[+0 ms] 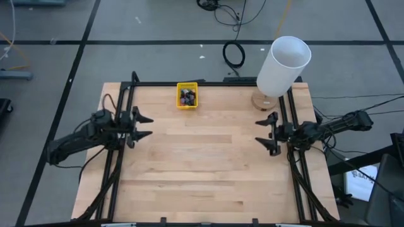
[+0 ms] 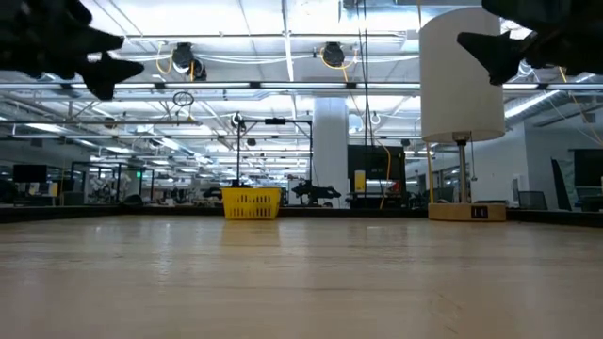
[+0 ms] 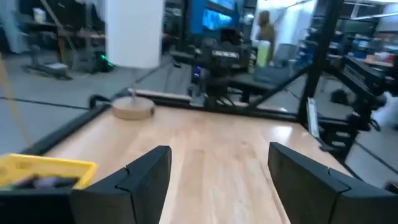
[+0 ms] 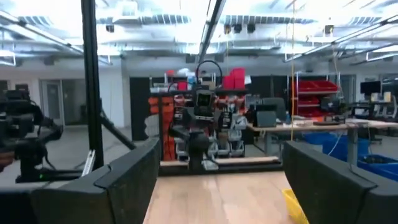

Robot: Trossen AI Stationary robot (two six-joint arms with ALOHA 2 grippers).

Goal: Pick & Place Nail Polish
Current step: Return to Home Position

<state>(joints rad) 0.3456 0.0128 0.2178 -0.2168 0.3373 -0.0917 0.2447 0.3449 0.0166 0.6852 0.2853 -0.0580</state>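
The nail polish [image 1: 187, 96] lies as a cluster of small dark-capped bottles inside the yellow bin [image 1: 187, 106], which sits on the worktop [image 1: 202, 170] near its far edge. The left end effector [image 1: 146, 126] hangs to the left of the bin and somewhat nearer the front, well apart from it. Its two fingers [image 3: 146, 180] stand wide apart, holding nothing and touching nothing. The right end effector [image 1: 260, 132] hangs to the right of the bin, farther from it than the left one. Its fingers [image 4: 134, 177] are likewise spread wide, empty and in contact with nothing. The two end effectors point inward toward each other. In the low view both sit above the worktop surface, off the wood. A white-shaded lamp [image 1: 284, 63] stands to the right of the bin, at the same far edge.
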